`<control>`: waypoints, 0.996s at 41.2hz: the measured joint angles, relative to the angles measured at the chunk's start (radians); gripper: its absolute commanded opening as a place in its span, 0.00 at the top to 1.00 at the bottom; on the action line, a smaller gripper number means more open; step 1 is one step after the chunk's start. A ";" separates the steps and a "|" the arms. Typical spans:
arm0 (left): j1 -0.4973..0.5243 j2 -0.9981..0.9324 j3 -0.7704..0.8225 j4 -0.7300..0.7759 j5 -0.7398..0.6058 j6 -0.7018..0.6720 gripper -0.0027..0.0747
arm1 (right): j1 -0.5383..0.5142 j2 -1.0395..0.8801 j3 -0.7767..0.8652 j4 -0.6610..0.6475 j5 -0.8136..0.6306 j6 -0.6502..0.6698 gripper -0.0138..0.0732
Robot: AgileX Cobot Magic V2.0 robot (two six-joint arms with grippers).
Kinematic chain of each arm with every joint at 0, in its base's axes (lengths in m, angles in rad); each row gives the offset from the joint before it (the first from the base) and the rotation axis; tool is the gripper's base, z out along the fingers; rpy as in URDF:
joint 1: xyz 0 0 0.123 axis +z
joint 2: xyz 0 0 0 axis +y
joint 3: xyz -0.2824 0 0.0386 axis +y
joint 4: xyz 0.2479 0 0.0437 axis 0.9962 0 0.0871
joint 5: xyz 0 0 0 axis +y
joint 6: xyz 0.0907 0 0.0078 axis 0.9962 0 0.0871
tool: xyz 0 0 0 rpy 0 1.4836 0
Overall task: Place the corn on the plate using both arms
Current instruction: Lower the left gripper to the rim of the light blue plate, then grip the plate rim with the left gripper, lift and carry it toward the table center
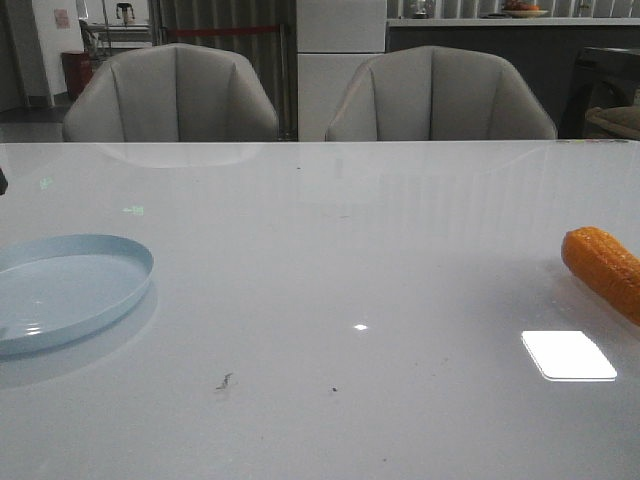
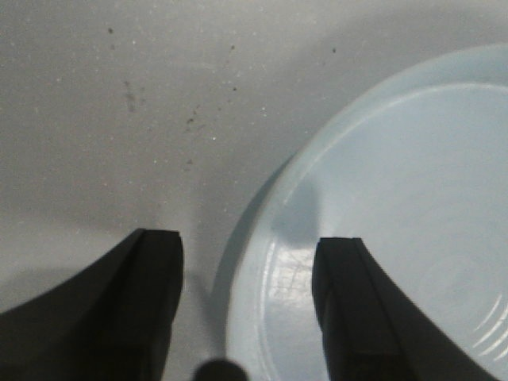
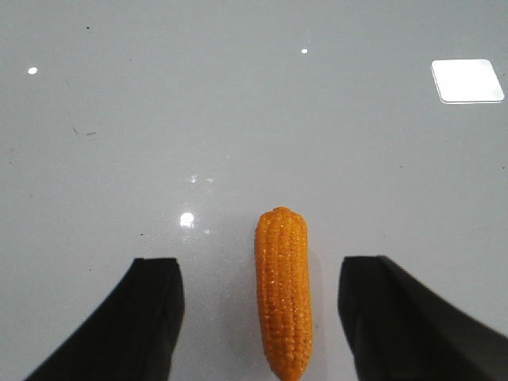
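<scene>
The orange corn (image 1: 605, 268) lies on the white table at the far right, partly cut off by the frame edge. In the right wrist view the corn (image 3: 283, 290) lies lengthwise between the two black fingers of my right gripper (image 3: 260, 274), which is open and not touching it. The pale blue plate (image 1: 60, 287) sits at the far left of the table. In the left wrist view my left gripper (image 2: 248, 254) is open, with the plate's rim (image 2: 262, 238) between its fingers and one finger over the plate. Only a small black tip of my left gripper shows in the front view, at the left edge.
Two grey chairs (image 1: 172, 95) (image 1: 440, 95) stand behind the table's far edge. A bright light reflection (image 1: 568, 355) lies on the table near the corn. Small dark specks (image 1: 224, 381) mark the table's front middle.
</scene>
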 measured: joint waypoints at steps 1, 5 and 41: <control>0.000 0.003 0.000 0.000 0.000 0.000 0.45 | 0.000 0.000 0.000 0.000 0.000 0.000 0.23; 0.000 0.023 -0.002 0.000 0.000 0.000 0.45 | 0.000 0.000 0.000 0.000 0.000 0.000 0.23; 0.000 0.033 -0.103 -0.029 0.069 0.067 0.85 | 0.000 0.000 0.000 0.000 0.000 0.000 0.23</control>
